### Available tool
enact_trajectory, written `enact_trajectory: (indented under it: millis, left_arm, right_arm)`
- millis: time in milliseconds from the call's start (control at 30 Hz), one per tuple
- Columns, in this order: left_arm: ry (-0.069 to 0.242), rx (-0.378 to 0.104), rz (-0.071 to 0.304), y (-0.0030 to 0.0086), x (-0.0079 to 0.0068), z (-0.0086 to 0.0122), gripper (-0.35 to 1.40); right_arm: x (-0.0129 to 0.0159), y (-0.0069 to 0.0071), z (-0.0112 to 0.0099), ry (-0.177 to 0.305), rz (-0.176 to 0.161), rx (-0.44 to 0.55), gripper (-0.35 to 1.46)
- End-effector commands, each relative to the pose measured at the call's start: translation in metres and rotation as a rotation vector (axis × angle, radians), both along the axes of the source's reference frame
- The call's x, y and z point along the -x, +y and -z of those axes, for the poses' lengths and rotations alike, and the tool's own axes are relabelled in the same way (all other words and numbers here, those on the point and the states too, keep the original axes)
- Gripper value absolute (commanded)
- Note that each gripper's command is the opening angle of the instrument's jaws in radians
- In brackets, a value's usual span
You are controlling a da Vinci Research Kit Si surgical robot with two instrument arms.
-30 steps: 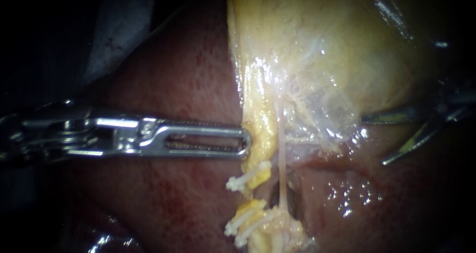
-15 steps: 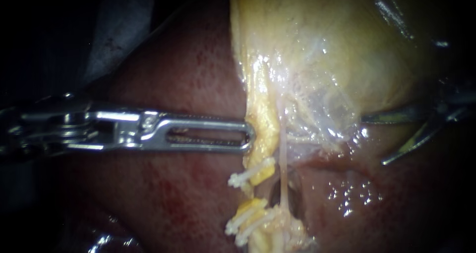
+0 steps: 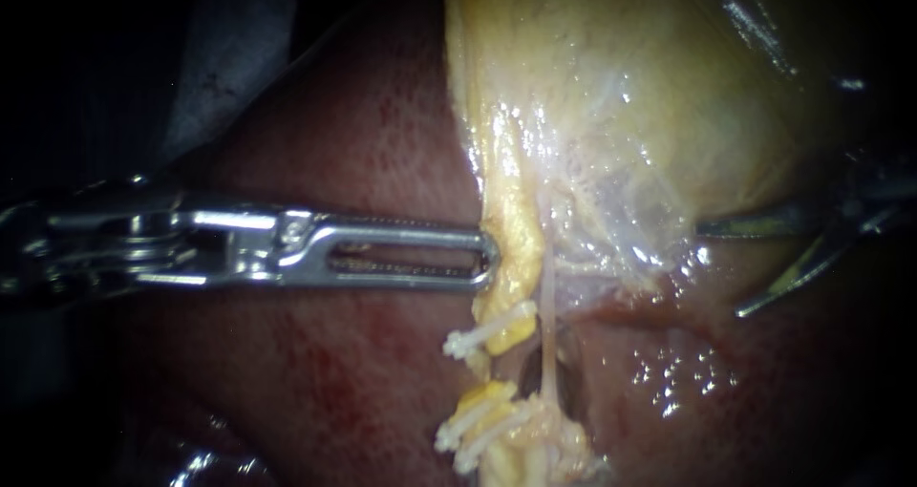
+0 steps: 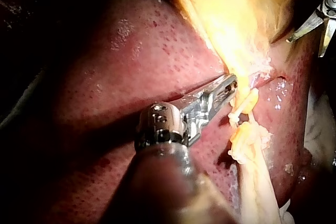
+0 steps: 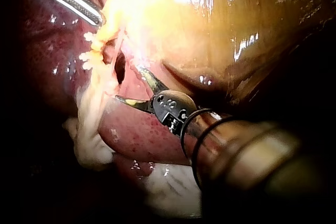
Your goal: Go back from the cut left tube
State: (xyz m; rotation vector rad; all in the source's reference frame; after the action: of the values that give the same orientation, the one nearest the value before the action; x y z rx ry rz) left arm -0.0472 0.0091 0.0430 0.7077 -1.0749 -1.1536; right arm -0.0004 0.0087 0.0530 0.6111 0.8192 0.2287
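Liver [image 3: 363, 162]: dark red and wet, lying under and around the gallbladder.
Gallbladder [image 3: 630, 86]: pale yellow, glistening sac with a yellow strip hanging from its lower end.
Left instrument [image 3: 489, 254]: tip against that strip; whether it grips cannot be told.
Right instrument [image 3: 718, 269]: jaws parted wide and empty, just beside the gallbladder's lower edge.
Cut left tube [image 3: 514, 332]: two short yellow stumps below the gallbladder, with a gap between them.
Clips [image 3: 470, 342]: white, across both stumps.
Handling: probably soft, slick and easily torn. Retreating needs no hold, and the clips are best left untouched.

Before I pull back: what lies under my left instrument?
Bare red liver lies beneath the left instrument. Its tip meets the yellow tissue; the liver directly under the metal is hidden.
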Motion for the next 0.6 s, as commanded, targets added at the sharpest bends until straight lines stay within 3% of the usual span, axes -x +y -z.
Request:
enact_trajectory:
  millis: [33, 600]
  left_arm:
    - [0.001, 0.0, 0.0, 0.0, 0.0, 0.0, -0.35]
    - [-0.001, 0.0, 0.002, 0.0001, -0.0001, 0.0001, -0.35]
  right_arm:
    - [0.0, 0.0, 0.0, 0.0, 0.0, 0.0, 0.81]
    - [0.0, 0.0, 0.0, 0.0, 0.0, 0.0, 0.81]
